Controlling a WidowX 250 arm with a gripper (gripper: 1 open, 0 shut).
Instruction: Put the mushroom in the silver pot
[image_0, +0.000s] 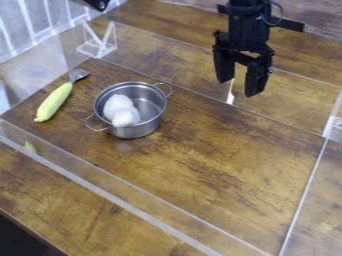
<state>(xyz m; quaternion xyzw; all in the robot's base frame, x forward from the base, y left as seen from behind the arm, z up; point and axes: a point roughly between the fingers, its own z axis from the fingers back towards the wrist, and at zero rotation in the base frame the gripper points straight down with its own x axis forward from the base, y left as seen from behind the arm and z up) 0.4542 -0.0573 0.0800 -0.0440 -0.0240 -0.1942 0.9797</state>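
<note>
The silver pot (130, 108) stands on the wooden table, left of centre, its two loop handles pointing upper right and lower left. Inside it lies the mushroom (120, 109), a smooth white rounded lump resting against the pot's left wall. My gripper (241, 85) hangs above the table at the upper right, well away from the pot. Its black fingers (222, 72) point down and stand apart, open, with nothing between them.
A utensil with a yellow-green handle lies on the table left of the pot. A clear plastic stand (96, 40) sits at the back left. Low transparent walls (160, 222) run along the table's front and sides.
</note>
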